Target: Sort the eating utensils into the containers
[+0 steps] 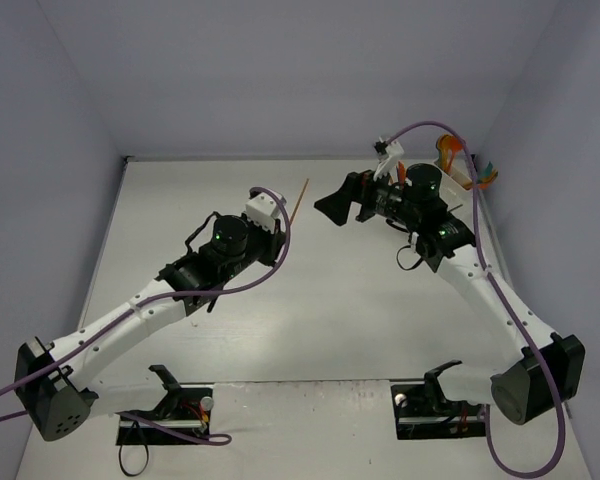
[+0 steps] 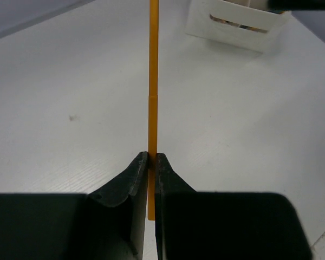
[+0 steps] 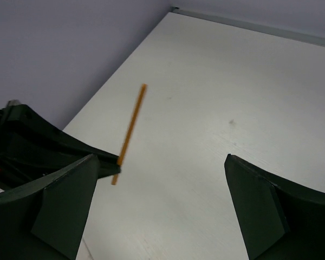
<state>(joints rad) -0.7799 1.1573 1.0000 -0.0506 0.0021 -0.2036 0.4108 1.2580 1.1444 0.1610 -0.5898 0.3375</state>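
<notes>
Your left claw (image 2: 151, 162) is clamped shut on the near end of a thin orange utensil (image 2: 153, 81), which juts straight ahead over the white worktop (image 2: 59, 108). Your right claw (image 3: 161, 162) gapes wide, holding nothing. A white container (image 2: 235, 24) stands ahead to the right. The step in hand looks like carrying. Next, you would need to pass the utensil to your right claw and let go.

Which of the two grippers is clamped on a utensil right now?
The left gripper: its jaws are shut on a thin orange plastic utensil. The right gripper stands wide open and empty.
</notes>
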